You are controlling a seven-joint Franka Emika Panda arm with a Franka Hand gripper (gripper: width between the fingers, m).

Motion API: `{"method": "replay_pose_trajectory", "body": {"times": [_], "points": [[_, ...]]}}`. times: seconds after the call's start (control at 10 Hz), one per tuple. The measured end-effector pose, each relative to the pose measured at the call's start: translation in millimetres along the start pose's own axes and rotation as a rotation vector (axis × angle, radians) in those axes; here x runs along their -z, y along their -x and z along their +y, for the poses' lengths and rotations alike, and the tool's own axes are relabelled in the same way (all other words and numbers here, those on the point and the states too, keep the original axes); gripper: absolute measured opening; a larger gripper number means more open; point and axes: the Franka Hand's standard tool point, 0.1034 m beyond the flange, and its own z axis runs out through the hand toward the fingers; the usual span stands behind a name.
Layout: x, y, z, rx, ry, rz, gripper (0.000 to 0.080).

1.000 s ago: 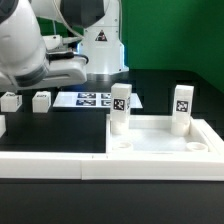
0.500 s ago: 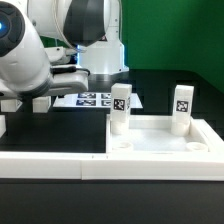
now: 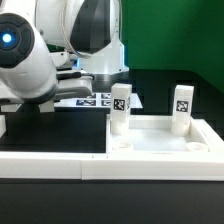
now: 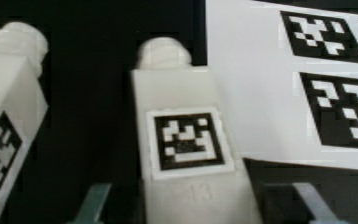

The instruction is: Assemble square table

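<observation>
The white square tabletop [image 3: 160,140] lies on the black table at the exterior view's right. Two white tagged legs [image 3: 120,108] [image 3: 182,105] stand upright in its far corner sockets. Two more legs lie loose on the table. In the wrist view one leg [image 4: 185,125] lies between my fingers and the other [image 4: 7,110] lies beside it. My gripper [image 4: 201,204] is open, with one finger [image 4: 98,200] on each side of the middle leg and a gap on both sides. In the exterior view the arm [image 3: 35,65] and gripper hide both loose legs.
The marker board [image 3: 98,100] [image 4: 309,80] lies flat just beside the loose legs. A long low white border wall [image 3: 50,166] runs along the front of the table. The robot base [image 3: 100,45] stands at the back.
The arm has swung down and toward the exterior view's right over the two loose legs, which showed earlier and are now hidden behind it. The tabletop and its two legs have not moved.
</observation>
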Motion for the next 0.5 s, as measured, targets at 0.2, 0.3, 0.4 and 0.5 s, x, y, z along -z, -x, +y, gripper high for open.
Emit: {"method": "replay_pose_trajectory", "body": {"times": [0.2, 0.3, 0.4, 0.5], "points": [[0.2, -0.1, -0.6, 0.001, 0.001, 0.000, 0.0295], [0.2, -0.2, -0.9, 0.001, 0.002, -0.001, 0.0295], [0.2, -0.2, -1.0, 0.002, 0.002, -0.001, 0.0295], [0.3, -0.3, -1.2, 0.002, 0.002, -0.001, 0.0295]]}}
